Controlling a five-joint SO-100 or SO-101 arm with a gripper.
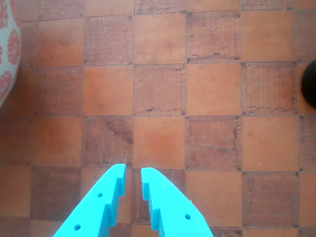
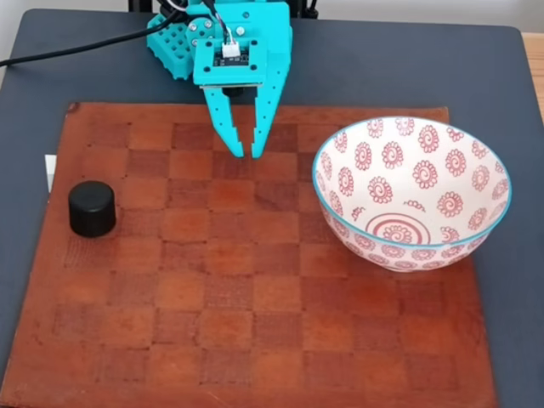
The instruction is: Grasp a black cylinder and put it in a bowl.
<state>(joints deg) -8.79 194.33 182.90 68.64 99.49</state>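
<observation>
Fixed view: I am seeing the fingers (image 2: pixel 247 154) hanging slightly parted and empty over the far edge of the checkered leather mat (image 2: pixel 246 340). The black cylinder (image 2: pixel 92 208) is standing at left, the bowl (image 2: pixel 412 194) at right; bare mat between.

A home tabletop: leather chessboard mat (image 2: pixel 255 280) on a dark table (image 2: pixel 408 68), patterned bowl (image 2: pixel 416 191).

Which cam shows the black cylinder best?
The fixed view: the whole black cylinder stands upright on the leather checkerboard mat, left of the end effector. The wrist view catches just a dark sliver of it at the right edge.
</observation>
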